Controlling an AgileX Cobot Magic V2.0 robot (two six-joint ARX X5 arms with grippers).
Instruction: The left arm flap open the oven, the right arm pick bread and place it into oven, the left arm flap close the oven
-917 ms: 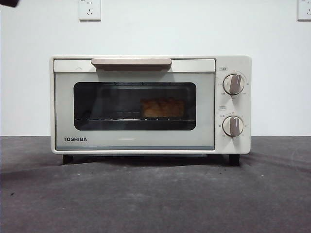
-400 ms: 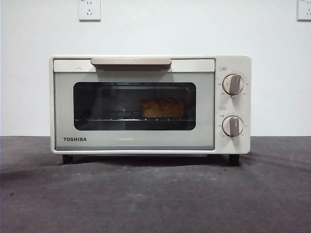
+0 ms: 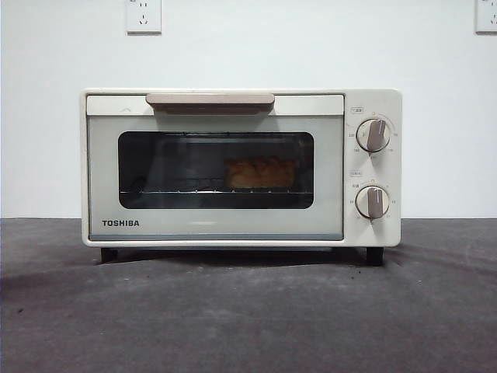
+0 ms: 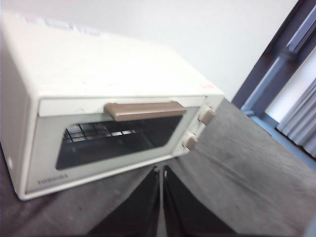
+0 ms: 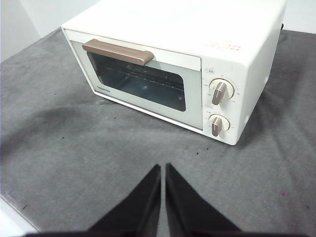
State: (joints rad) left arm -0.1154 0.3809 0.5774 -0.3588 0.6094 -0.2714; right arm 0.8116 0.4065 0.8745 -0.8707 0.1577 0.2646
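The cream-white oven (image 3: 241, 167) stands on the dark table with its door closed. Through the dark glass I see the bread (image 3: 260, 172) lying on the rack, right of the window's middle. The beige bar handle (image 3: 210, 99) runs along the door's top. No arm shows in the front view. My left gripper (image 4: 161, 170) is shut, held above and in front of the oven (image 4: 98, 113), apart from its handle (image 4: 144, 109). My right gripper (image 5: 162, 168) is shut too, hovering over the table well in front of the oven (image 5: 173, 64). Neither holds anything.
Two beige knobs (image 3: 373, 134) sit on the oven's right panel. White wall sockets (image 3: 144, 15) are on the wall behind. A dark window frame (image 4: 276, 64) with grey curtain lies beyond the oven in the left wrist view. The table's near edge (image 5: 12, 217) shows by the right gripper.
A black arm tip at the front view's top left corner one second ago has left the view. The oven and bread have not moved.
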